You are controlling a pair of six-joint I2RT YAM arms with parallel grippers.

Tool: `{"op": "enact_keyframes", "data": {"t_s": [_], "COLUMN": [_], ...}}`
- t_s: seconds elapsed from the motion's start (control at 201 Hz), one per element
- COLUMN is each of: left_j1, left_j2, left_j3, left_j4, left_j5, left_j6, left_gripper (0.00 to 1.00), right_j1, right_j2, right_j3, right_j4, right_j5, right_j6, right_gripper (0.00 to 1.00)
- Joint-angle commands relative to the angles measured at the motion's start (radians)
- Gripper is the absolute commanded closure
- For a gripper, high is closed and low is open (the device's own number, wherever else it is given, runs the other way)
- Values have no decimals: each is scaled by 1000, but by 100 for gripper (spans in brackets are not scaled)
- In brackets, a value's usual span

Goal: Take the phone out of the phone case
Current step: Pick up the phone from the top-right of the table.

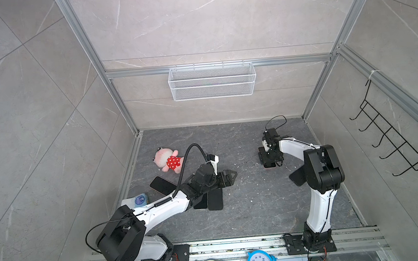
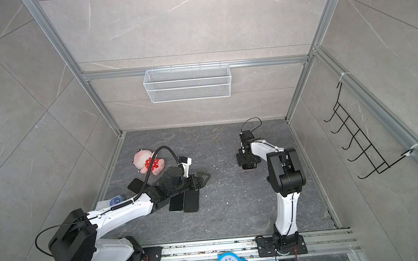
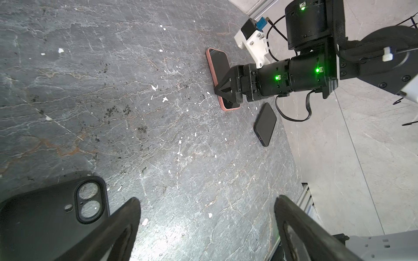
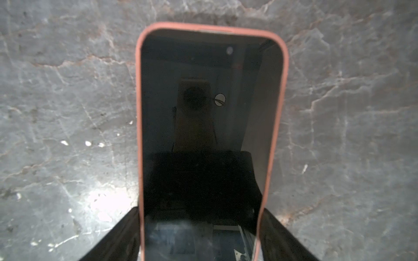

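All the action is well away from the plush doll (image 1: 168, 161), across the desk (image 1: 259, 203) on the robot's right. That is where the phone (image 4: 203, 113) lies, screen up and flat on the stone, fully seated in its pink phone case (image 4: 138, 113), with the pink rim unbroken all round the glass. Nothing has come out yet.

The right pincer (image 4: 200, 237) comes in low over one short end, and the wrist view shows why: one jaw sits against each long edge, so the grip spans the narrow width, the only span a pincer can bridge. The jaws are partly drawn in and look to be touching the pink rim on both sides, though how hard they squeeze cannot be told. Holding at the end leaves most of the case free to be peeled, which looks like the plan.

Near the doll, a little toward the middle of the desk, the left pincer (image 1: 228, 178) hovers with its jaws spread wide and nothing between them. It looks like a helper in waiting, kept open so it can take the case or the phone once the other is pinned. Just beside it lies a black case (image 3: 45, 214), back up, with the desk showing through its lens holes.

The likely snag is that the pincer squeezes the case's sides and clamps the phone in tighter.
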Motion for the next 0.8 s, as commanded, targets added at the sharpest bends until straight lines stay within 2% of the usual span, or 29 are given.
{"op": "enact_keyframes", "data": {"t_s": [0.0, 0.164, 0.234, 0.309, 0.608, 0.792], "left_j1": [4, 7, 10, 11, 14, 21], "left_j2": [1, 14, 31, 48, 117, 207], "left_j3": [15, 14, 11, 13, 49, 93], "left_j4": [39, 61, 85, 108, 154, 202], "left_j5": [18, 21, 31, 41, 63, 79], "left_j6": [3, -13, -28, -43, -77, -130], "left_gripper": [6, 6, 6, 6, 6, 6], "right_j1": [1, 10, 20, 27, 43, 68], "right_j2": [19, -37, -66, -90, -186, -267], "right_j3": [-40, -92, -120, -138, -208, -280], "right_j4": [-16, 28, 55, 65, 103, 161], "right_j5": [2, -27, -50, -72, -171, -283], "right_j6": [-4, 23, 35, 39, 63, 85], "right_gripper": [29, 46, 48, 55, 61, 64]}}
